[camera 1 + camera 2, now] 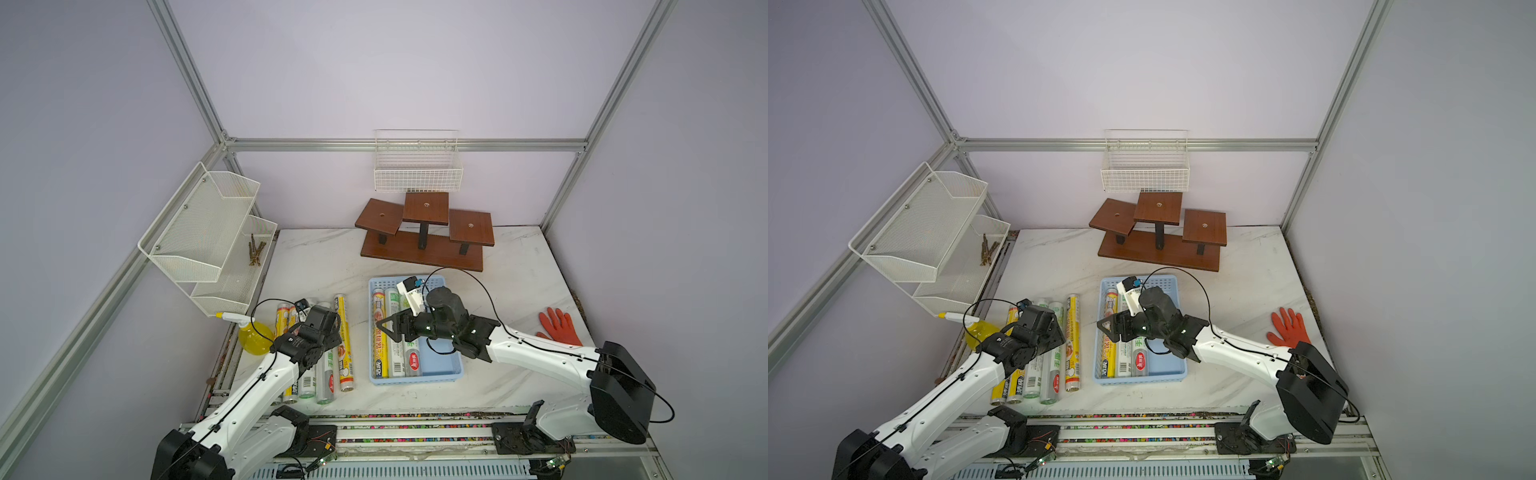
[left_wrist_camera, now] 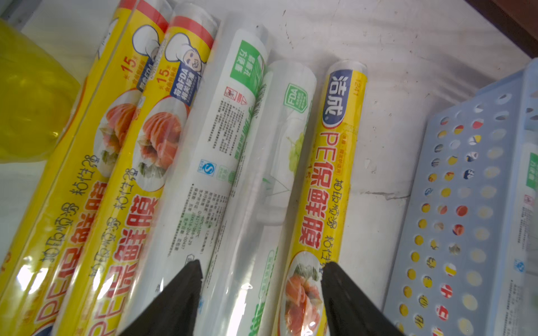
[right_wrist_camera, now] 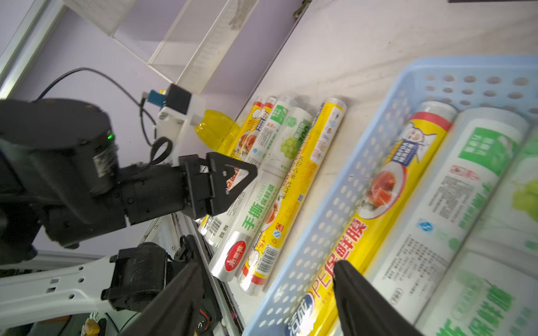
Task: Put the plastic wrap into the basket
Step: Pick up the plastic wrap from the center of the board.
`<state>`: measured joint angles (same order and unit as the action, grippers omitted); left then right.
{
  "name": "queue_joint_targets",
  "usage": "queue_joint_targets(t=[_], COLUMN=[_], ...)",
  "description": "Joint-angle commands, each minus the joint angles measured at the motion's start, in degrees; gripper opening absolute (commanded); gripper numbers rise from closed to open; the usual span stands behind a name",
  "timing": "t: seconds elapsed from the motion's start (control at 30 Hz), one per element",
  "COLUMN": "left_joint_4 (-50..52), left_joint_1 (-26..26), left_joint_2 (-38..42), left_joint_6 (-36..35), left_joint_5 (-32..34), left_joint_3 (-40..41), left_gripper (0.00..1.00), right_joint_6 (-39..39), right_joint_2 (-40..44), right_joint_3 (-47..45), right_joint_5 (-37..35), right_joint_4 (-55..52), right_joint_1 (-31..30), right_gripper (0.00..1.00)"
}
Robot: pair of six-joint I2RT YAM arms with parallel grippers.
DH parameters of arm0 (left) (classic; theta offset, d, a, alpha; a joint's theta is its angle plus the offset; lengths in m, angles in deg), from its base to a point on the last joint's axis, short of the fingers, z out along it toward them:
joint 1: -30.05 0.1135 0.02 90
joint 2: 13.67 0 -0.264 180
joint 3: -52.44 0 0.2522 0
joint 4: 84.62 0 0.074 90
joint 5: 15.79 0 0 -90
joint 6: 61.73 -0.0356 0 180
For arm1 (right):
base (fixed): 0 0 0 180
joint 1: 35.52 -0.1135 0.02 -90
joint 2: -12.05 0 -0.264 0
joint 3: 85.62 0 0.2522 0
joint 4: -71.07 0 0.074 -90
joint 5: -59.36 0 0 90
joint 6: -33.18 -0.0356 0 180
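We log the left gripper [image 2: 262, 263] with jaws apart, straddling a silvery-white roll [image 2: 247, 232] and a yellow roll [image 2: 326, 180] of plastic wrap just beside the basket [image 2: 465, 203]; we cannot tell contact. The right gripper [image 3: 266, 263] has jaws apart over the basket wall and grips nothing. Three rolls [image 1: 395, 365] lie inside.

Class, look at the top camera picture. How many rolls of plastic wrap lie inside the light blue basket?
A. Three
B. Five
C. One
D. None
A: in a top view three rolls lie side by side in the basket: a yellow roll, a white roll and a silvery roll.
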<state>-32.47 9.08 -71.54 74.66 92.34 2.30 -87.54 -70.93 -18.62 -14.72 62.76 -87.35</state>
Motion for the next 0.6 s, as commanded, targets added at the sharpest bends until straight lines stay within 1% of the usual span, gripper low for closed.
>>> queue_joint_targets(t=[0.0, 0.1, 0.27, 0.4, 0.57], left_joint_4=[-1.3, -0.4, -1.3, -1.9, -3.6], left_joint_1=[1.2, 1.5, 1.8, 1.9, 1.9], left_joint_2=[-2.7, -6.4, -12.7, -16.8, -19.4], left_joint_6=[-2.2, -2.7, -4.8, -6.6, -9.1], left_joint_5=[-3.6, -1.4, -1.7, -3.5, -6.5], left_joint_3=[-0.3, -1.3, -2.8, -4.8, -5.6], left_gripper=[0.66, 0.66, 0.66, 0.66, 0.66], right_joint_6=[4.1, 4.3, 3.5, 2.4, 0.3], right_joint_2=[-2.3, -3.7, -4.4, -4.9, -7.2], right_joint_3=[2.2, 2.4, 1.0, -0.1, -1.1], right_joint_5=[-3.7, -5.1, -8.5, -9.0, -9.7], right_joint_4=[-1.6, -0.4, 2.7, 5.0, 6.4], right_joint_1=[-2.7, -4.5, -6.1, -6.3, -6.4], right_gripper=[0.77, 0.84, 0.98, 0.99, 0.99])
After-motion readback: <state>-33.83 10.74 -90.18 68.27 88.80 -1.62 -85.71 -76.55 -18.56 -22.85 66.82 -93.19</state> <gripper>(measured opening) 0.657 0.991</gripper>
